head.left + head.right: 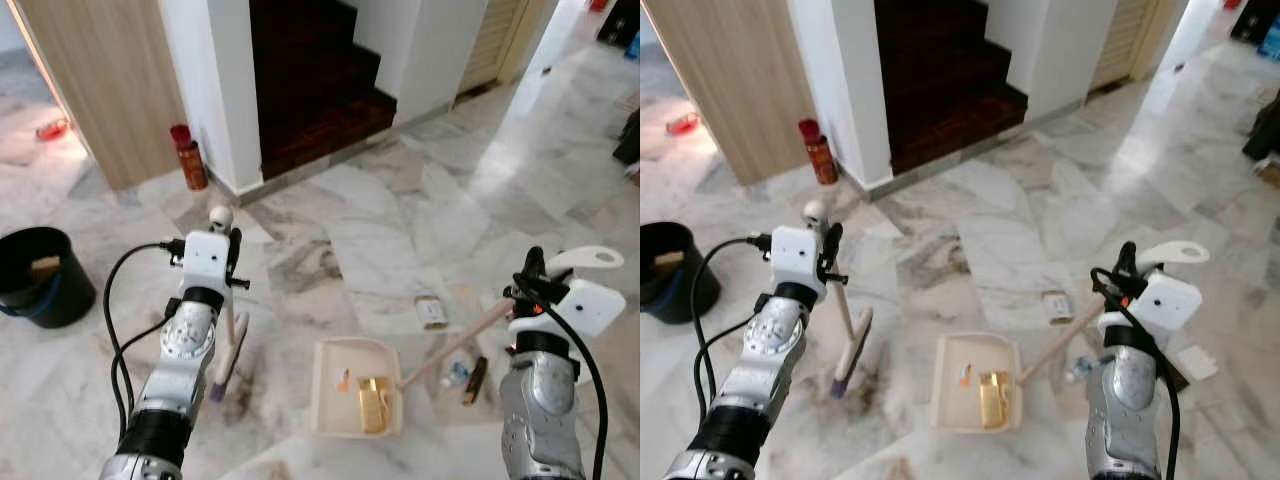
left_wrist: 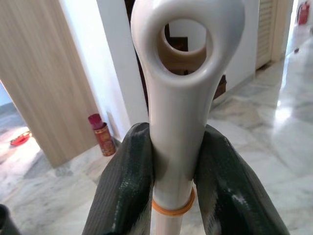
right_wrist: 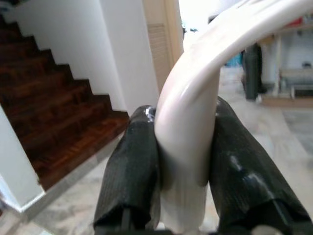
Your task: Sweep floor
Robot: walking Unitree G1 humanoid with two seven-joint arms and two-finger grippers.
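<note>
My left gripper (image 2: 171,171) is clamping the broom (image 1: 228,345) handle just below its ringed top, bristles resting on the floor (image 1: 400,210) below my wrist. My right gripper (image 3: 183,161) is squeezing the dustpan (image 1: 356,388) handle; the pan is lying between my grippers, holding a gold wrapper (image 1: 373,402). Litter (image 1: 431,311) is lying just beyond it. Farther off, a bucket (image 1: 40,276) and stairs (image 1: 310,90).

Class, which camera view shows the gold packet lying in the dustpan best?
The left eye view: the gold packet lies in plain sight inside the cream dustpan, near its front edge. The right eye view shows the same packet, a little smaller. The wrist views look at the handles gripped between the fingers, with the stairs behind.
</note>
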